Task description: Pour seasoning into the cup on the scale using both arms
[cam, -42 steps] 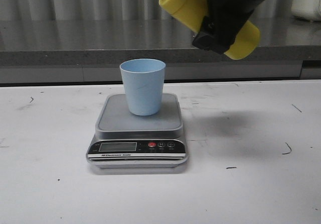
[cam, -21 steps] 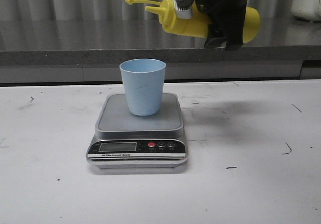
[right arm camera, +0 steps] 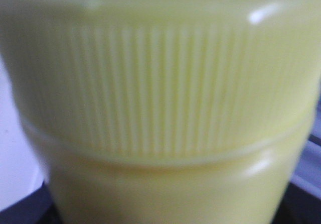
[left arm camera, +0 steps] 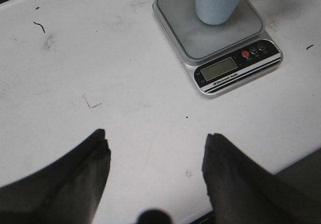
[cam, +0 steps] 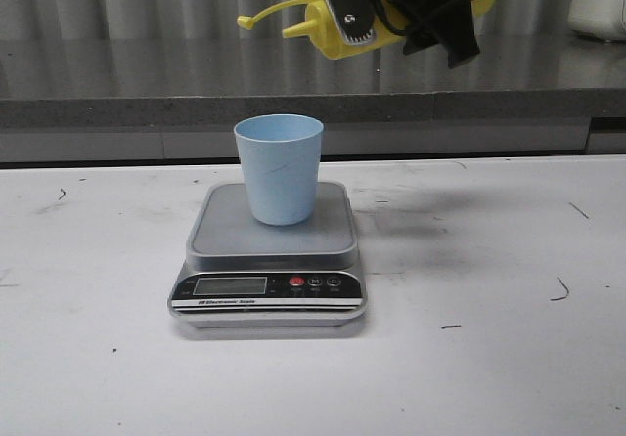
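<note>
The light-blue cup [cam: 279, 167] stands upright on the steel platform of the silver-grey scale [cam: 269, 280]. My right gripper [cam: 411, 11] is shut on the yellow seasoning bottle [cam: 333, 25] and holds it on its side high above and to the right of the cup, nozzle pointing left, tethered cap [cam: 246, 21] dangling off the tip. The bottle's ribbed lid [right arm camera: 160, 83] fills the right wrist view and hides the fingers. My left gripper [left arm camera: 155, 148] is open and empty above bare table, well short of the scale [left arm camera: 235, 68] and cup [left arm camera: 216, 3].
A grey counter ledge [cam: 147, 109] runs behind the white table [cam: 489, 358]. A white appliance [cam: 599, 1] stands at the far right on the counter. The table carries small dark scuff marks.
My right gripper has turned the bottle from nozzle-up tilt toward level and lifted it, so the nozzle and cap now point left above the cup. The cup and scale have not moved.
</note>
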